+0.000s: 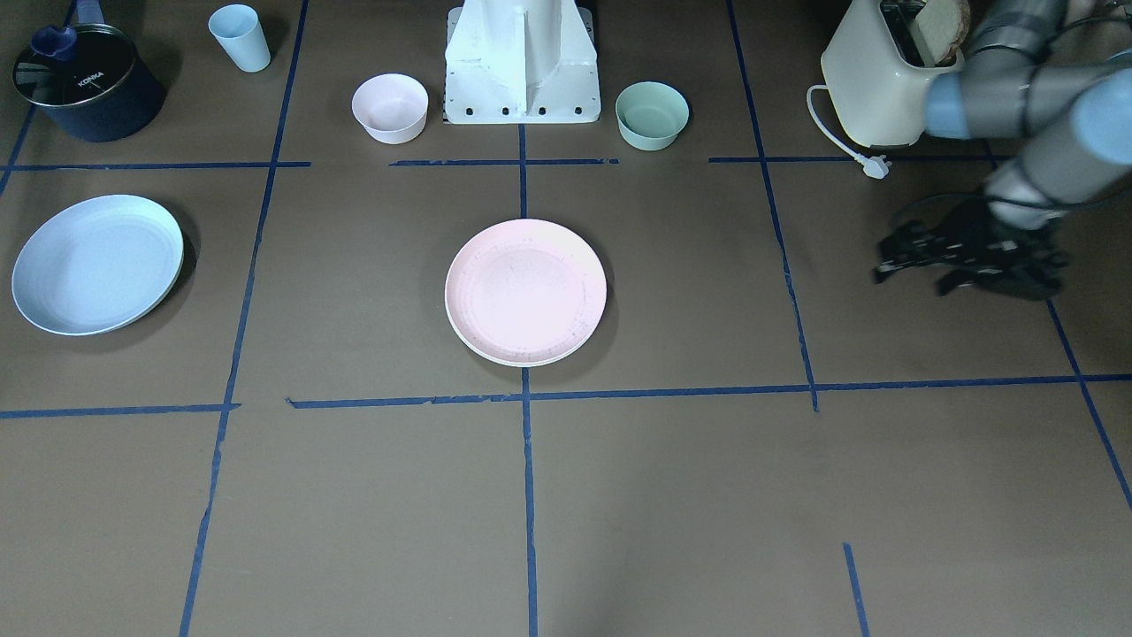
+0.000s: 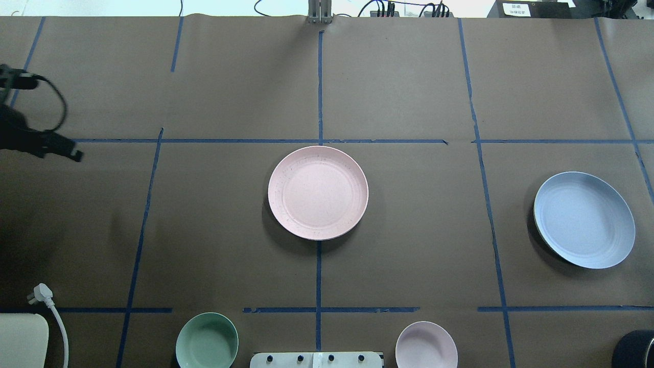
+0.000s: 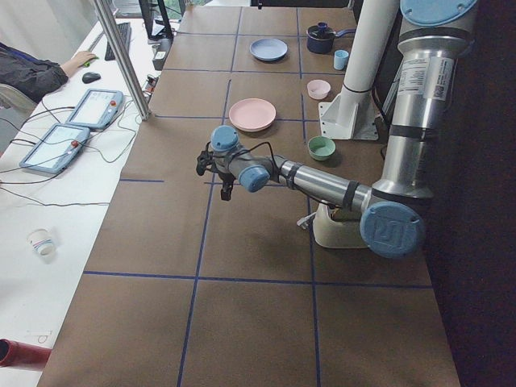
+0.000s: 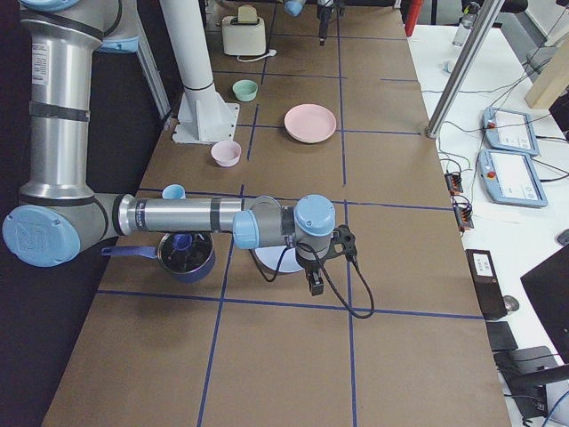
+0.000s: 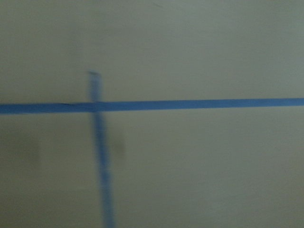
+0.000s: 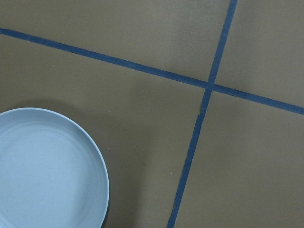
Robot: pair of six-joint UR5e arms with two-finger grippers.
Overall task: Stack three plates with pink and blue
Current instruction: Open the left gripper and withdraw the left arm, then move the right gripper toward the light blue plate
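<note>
The pale pink plate (image 1: pixel 526 290) lies at the table's middle, and a thin cream rim (image 1: pixel 516 360) shows under its near edge, so it seems to rest on the cream plate. The light blue plate (image 1: pixel 97 264) lies alone, well off to the robot's right; it also shows in the right wrist view (image 6: pixel 47 171). My left gripper (image 1: pixel 911 276) sweeps fast over bare table far to the left of the pink plate, and looks open and empty. My right gripper (image 4: pixel 313 283) shows only in the right side view, beside the blue plate; it is open.
A toaster (image 1: pixel 884 75) with bread and a loose plug (image 1: pixel 874 165) stands behind my left arm. A green bowl (image 1: pixel 652 115) and a pink bowl (image 1: pixel 390 107) flank the robot base (image 1: pixel 522 66). A blue cup (image 1: pixel 240 37) and a dark pot (image 1: pixel 88 84) stand behind the blue plate.
</note>
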